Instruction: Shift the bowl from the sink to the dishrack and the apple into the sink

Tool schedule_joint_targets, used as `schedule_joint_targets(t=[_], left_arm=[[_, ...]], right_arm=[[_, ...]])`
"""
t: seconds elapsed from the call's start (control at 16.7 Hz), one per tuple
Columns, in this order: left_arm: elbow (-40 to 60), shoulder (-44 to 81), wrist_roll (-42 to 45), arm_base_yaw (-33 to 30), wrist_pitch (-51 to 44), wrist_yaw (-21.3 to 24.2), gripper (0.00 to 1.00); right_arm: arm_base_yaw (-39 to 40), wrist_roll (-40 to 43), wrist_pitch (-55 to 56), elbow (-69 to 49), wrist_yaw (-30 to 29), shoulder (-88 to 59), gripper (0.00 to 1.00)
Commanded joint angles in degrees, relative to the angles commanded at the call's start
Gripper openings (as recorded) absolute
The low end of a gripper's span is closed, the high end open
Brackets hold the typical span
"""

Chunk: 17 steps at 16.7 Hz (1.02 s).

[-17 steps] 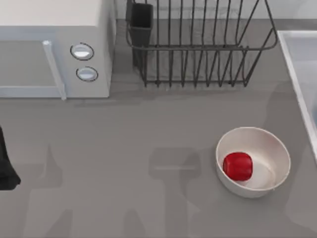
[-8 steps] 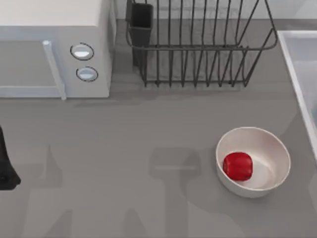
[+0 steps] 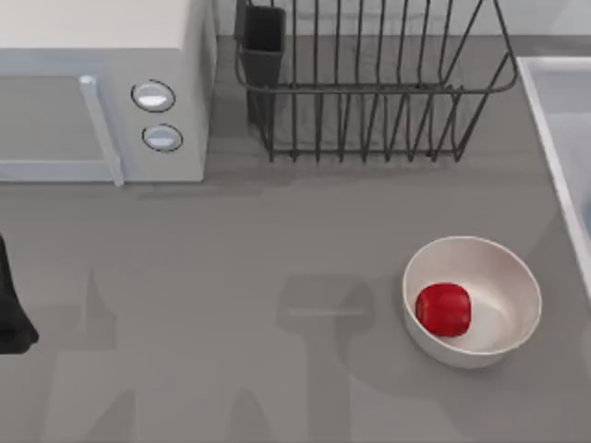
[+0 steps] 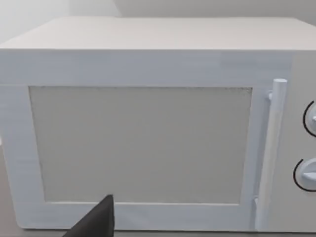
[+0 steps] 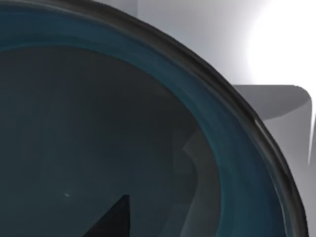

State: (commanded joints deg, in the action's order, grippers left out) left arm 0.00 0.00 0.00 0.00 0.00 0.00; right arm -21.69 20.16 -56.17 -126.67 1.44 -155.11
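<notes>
Apple inside white bowl

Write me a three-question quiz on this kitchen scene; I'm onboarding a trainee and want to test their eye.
1. True or false: the apple lies in the sink.
2. What stands at the table's left? A) microwave B) kettle C) toaster
3. Which corner piece does the dishrack carry?

Key:
1. False; it rests inside the white bowl on the table.
2. A.
3. A dark utensil cup, at the corner nearest the microwave.
</notes>
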Motion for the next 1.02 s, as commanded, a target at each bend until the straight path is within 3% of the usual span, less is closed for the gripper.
schedule_joint_targets(t=[0.6, 1.02], left_arm=[[0.0, 0.0, 0.0, 0.0, 0.0, 0.0, 1.0], [0.0, 0.0, 0.0, 0.0, 0.0, 0.0, 1.0]], right_arm=[[0.0, 0.0, 0.0, 0.0, 0.0, 0.0, 0.02], [0.0, 0.0, 0.0, 0.0, 0.0, 0.0, 0.0]])
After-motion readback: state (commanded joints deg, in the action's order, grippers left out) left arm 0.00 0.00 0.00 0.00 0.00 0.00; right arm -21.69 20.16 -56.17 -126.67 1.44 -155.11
